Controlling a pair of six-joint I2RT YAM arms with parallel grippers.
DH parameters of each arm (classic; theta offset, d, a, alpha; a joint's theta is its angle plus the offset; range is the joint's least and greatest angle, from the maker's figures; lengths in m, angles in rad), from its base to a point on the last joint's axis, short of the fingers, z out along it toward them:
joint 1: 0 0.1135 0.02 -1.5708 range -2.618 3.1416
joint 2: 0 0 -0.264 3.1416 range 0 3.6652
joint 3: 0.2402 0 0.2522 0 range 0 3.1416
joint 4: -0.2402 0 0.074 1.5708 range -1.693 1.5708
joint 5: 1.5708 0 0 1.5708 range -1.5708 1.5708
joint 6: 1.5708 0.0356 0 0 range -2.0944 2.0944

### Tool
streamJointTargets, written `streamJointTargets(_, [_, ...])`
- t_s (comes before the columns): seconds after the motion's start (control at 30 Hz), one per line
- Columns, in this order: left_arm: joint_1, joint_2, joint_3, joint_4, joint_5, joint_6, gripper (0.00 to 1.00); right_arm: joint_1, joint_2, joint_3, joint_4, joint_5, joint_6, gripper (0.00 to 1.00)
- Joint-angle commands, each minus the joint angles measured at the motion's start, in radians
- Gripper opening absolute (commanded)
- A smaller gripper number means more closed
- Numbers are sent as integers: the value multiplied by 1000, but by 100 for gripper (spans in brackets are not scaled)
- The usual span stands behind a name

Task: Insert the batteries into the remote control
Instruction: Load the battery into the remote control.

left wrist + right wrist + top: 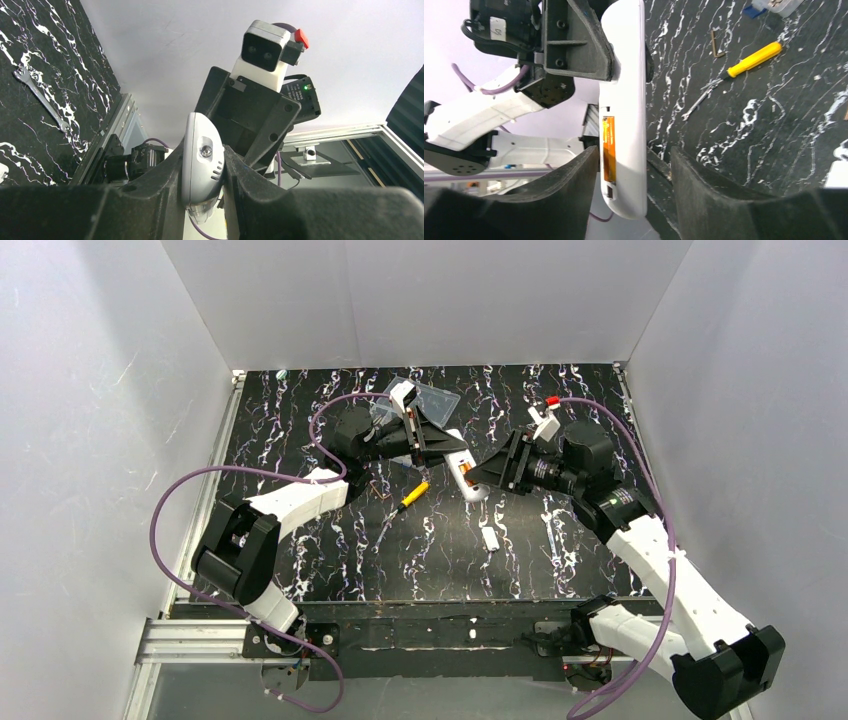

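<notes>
The left gripper (203, 167) is pressed shut on the small white-silver oblong remote control (624, 75), pinching one rounded end of it and holding it up off the black, white-veined marble-patterned surface (330, 560). The right gripper (634, 162) is at the remote control's other end with its jaws spread, one dark finger (569, 195) on each side of the handset. The finger on the remote control's open-compartment side sits just beside its edge. The opposite finger stands clearly apart from it. A slim orange-copper battery (608, 147) lies lengthwise inside the open compartment on the remote control's back, near the end the right gripper brackets. Only this one battery can be made out. In the top view, a screwdriver with a yellow handle (414, 494) lies on the surface below and to the left of the remote control, its shaft pointing away toward the near edge. A small plain white rectangular plate (490, 538) lies on the surface on the near side of the remote control. A clear plastic box (432, 398) sits beyond the remote control, toward the back wall. A thin silver wrench (42, 97) lies flat on the surface, well apart from the remote control. A small dark hex key (715, 42) lies past the screwdriver, farther from the remote control.
</notes>
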Motion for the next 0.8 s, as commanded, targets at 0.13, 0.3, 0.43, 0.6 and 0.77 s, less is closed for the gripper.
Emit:
streamJointTargets(0.13, [3, -39, 57, 79, 42, 11, 0, 2, 10, -2, 94, -50, 105, 52])
streamJointTargets(0.3, [3, -46, 49, 77, 43, 15, 0, 2, 24, -13, 118, -60, 129, 42])
streamJointTargets(0.43, [3, -47, 46, 79, 41, 16, 0, 1, 28, -21, 122, -64, 131, 29])
streamJointTargets(0.6, [3, -48, 45, 79, 40, 17, 0, 1, 24, -34, 121, -58, 123, 7])
streamJointTargets(0.77, [3, -47, 45, 81, 42, 15, 0, 2, 7, -49, 108, -35, 98, 1])
